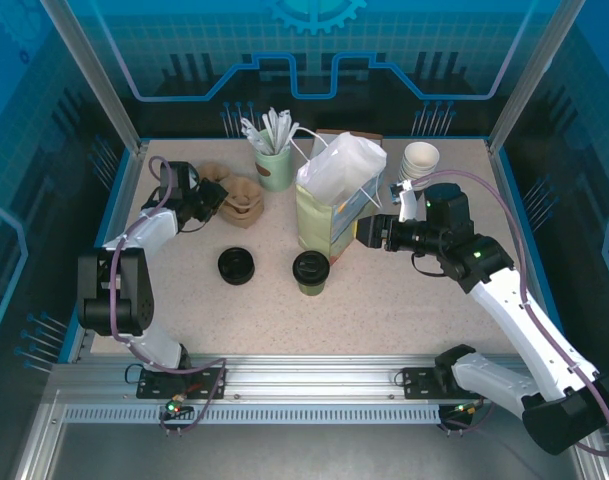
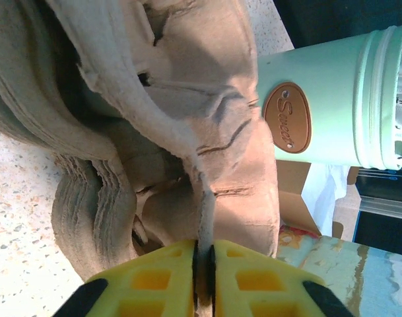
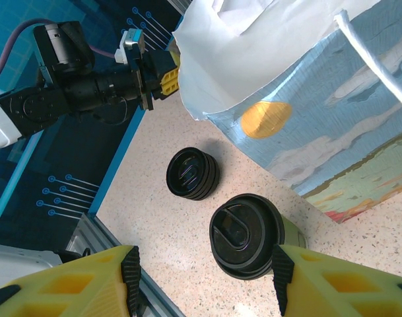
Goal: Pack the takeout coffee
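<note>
Left jaws: all but together, clamped on thin edge of brown pulp cup carrier (image 2: 187,99), next to mint-green cup (image 2: 319,112).
Right jaws: well apart, gripping nothing; close beside right side of paper bag (image 1: 334,200), contact unclear.
Takeout coffee (image 1: 311,270): upright on speckled surface (image 1: 404,310), just in front of bag, outside it. Short, pale green sides, round black lid on. Loose black lids (image 1: 236,266) to its left.

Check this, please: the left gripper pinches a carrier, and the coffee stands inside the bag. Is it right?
One part is wrong: the coffee stands on the table in front of the bag, not inside it, as the top view shows. The left gripper does pinch a carrier.
</note>
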